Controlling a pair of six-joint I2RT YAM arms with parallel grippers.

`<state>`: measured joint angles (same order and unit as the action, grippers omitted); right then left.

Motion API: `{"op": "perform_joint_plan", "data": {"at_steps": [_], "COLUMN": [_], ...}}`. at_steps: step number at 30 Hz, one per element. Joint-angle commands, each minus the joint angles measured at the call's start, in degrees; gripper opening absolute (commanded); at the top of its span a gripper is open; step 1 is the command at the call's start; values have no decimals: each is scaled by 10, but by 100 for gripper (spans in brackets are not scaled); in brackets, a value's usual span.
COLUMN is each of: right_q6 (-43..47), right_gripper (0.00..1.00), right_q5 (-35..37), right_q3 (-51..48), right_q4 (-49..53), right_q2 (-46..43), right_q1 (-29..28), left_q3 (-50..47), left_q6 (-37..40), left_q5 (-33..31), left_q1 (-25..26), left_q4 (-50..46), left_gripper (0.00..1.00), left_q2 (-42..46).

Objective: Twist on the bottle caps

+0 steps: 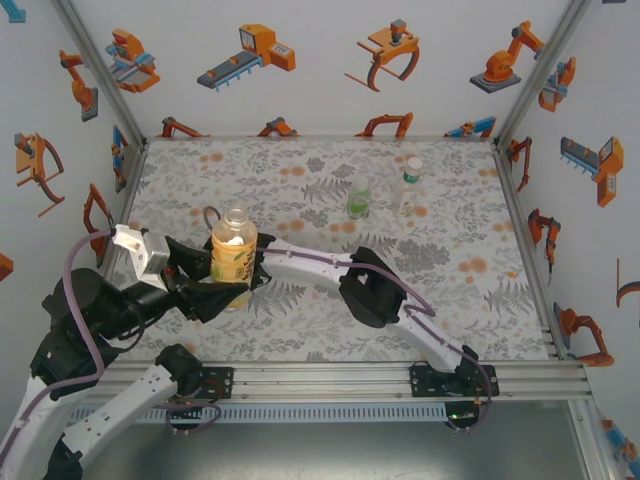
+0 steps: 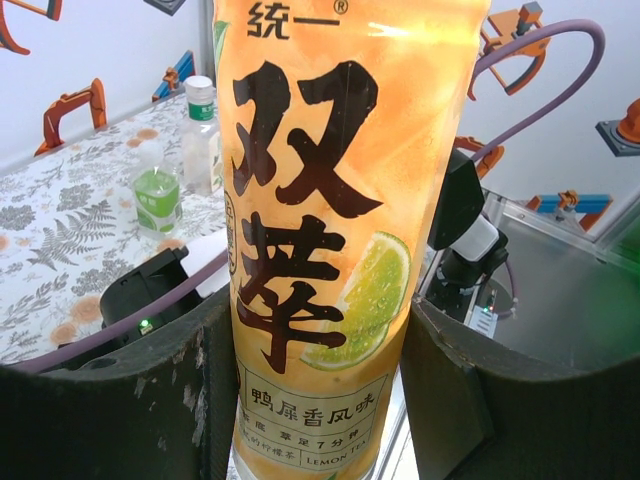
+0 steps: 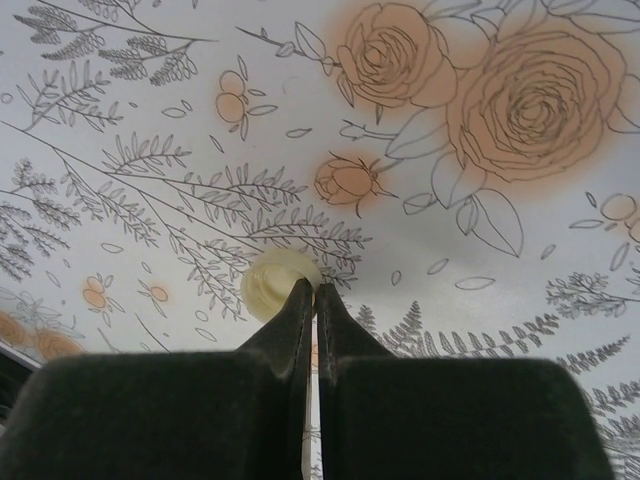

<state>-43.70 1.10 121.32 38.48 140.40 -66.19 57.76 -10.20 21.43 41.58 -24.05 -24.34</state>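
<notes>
Pale yellowish cap (image 3: 282,283) at the tips of the right fingers (image 3: 288,335); amber bottle (image 2: 320,220) stands upright in the left grip.
The cap lies on the floral tabletop (image 3: 480,300), low in the centre of the right wrist view, just up-frame and slightly left of the tips, which are pressed together with no gap. I cannot tell whether they nip its rim. The left fingers (image 2: 130,410) clamp the bottle by its lower body, long axis vertical, left of centre in the top view. Judging from this, the right arm is nearer the cap and must carry it over the bottle's mouth.
</notes>
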Motion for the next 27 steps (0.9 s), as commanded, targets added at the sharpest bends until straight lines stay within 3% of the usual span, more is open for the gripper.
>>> {"op": "perform_joint_plan", "data": {"at_steps": [1, 12, 27], "right_q6": [8, 14, 5], "right_gripper": [0, 0, 0], "right_q5": [20, 41, 49], "right_q3": [-33, -236, -563], "right_q4": [20, -12, -98], "right_q2": [-54, -199, -433], "right_q1": [1, 44, 176], "left_q3": [6, -48, -92], "left_q6": [1, -34, -81], "left_q5": [-20, -51, -65], "left_q1": [-1, -1, -1], "left_q4": [8, 51, 107], "left_gripper": [0, 0, 0], "left_q2": [11, 15, -17]}}
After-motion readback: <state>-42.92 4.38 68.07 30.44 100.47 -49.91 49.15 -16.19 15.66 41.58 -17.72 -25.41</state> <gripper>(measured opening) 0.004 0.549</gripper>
